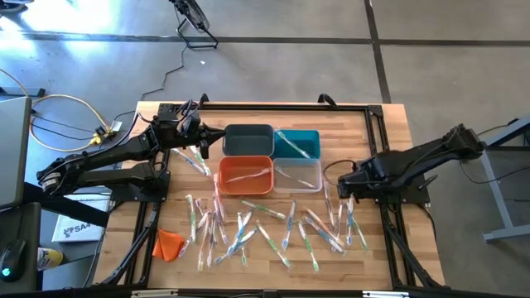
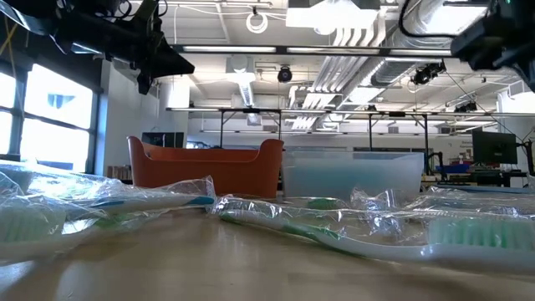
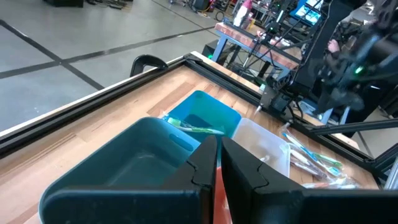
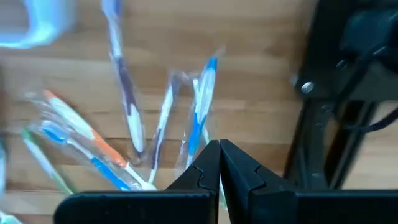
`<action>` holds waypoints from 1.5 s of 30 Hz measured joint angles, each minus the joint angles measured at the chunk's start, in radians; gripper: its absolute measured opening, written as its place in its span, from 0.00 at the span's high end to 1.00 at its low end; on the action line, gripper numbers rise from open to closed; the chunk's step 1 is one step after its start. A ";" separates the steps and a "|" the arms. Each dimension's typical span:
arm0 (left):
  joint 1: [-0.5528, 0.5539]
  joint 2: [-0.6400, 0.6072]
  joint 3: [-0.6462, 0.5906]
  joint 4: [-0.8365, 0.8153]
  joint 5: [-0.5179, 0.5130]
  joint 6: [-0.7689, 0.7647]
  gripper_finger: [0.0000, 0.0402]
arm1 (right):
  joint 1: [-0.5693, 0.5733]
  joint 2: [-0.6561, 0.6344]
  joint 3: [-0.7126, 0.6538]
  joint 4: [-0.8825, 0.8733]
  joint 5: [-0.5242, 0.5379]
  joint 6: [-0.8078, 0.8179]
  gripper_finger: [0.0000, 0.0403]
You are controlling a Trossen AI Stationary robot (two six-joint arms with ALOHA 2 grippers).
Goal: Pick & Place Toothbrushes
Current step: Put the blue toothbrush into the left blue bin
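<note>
Four bins sit clustered mid-table on the wooden table in the high view, the toothbrushes scattered near of them and an orange lump at near left; the left gripper hovers left of the dark grey bin, the right gripper right of the clear one. Low view: wrapped brushes lie before the orange bin, a workshop behind. Wrist views show both grippers closed, empty.
</note>
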 joint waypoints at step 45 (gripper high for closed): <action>0.000 0.000 0.000 -0.003 0.000 0.000 0.95 | 0.088 0.059 -0.169 0.202 0.047 0.135 0.62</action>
